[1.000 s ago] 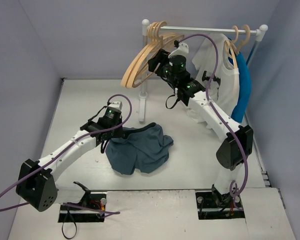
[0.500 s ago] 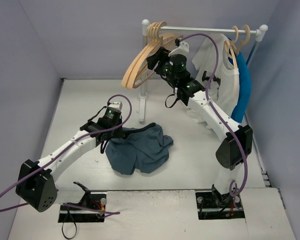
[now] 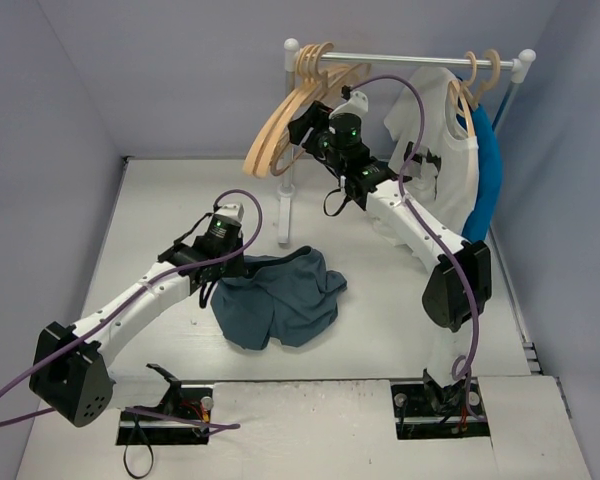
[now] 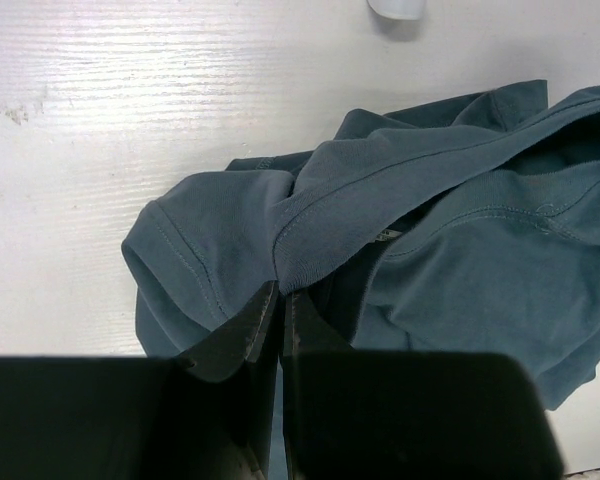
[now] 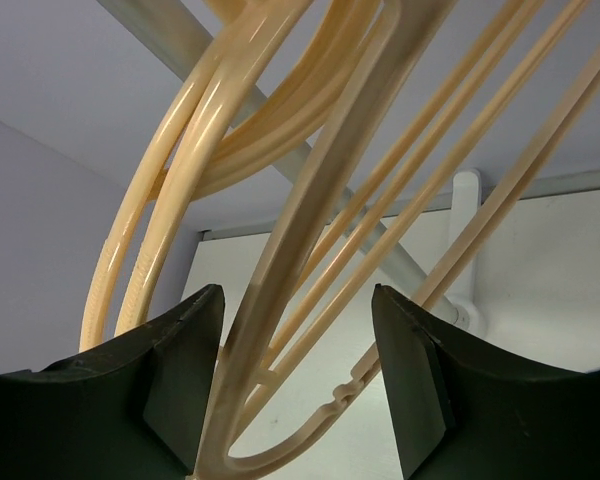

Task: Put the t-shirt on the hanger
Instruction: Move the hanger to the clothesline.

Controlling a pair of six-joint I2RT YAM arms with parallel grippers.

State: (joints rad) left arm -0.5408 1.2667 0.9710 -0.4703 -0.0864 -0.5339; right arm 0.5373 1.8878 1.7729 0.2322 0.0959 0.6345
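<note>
The dark slate-blue t-shirt [image 3: 280,298] lies crumpled on the table in front of the arms. My left gripper [image 3: 241,266] sits low at its left edge, shut on a fold by the ribbed collar band [image 4: 310,215]; the jaws [image 4: 280,300] meet with cloth between the tips. My right gripper [image 3: 302,124] is raised at the rack among the pale wooden hangers [image 3: 277,128]. It stands open [image 5: 298,335], and one hanger's arm [image 5: 305,255] runs between its fingers, close to the left fingertip [image 5: 185,360]. Thinner hanger bars cross behind it.
A white clothes rail [image 3: 400,58] stands at the back on a post [image 3: 288,190]. At its right end hang a white printed t-shirt [image 3: 450,140] and a bright blue garment [image 3: 490,165] on more wooden hangers [image 3: 480,75]. Purple cables loop over both arms.
The right gripper has shifted left, deeper among the hangers, which barely moved. The left gripper and the t-shirt have not moved.
</note>
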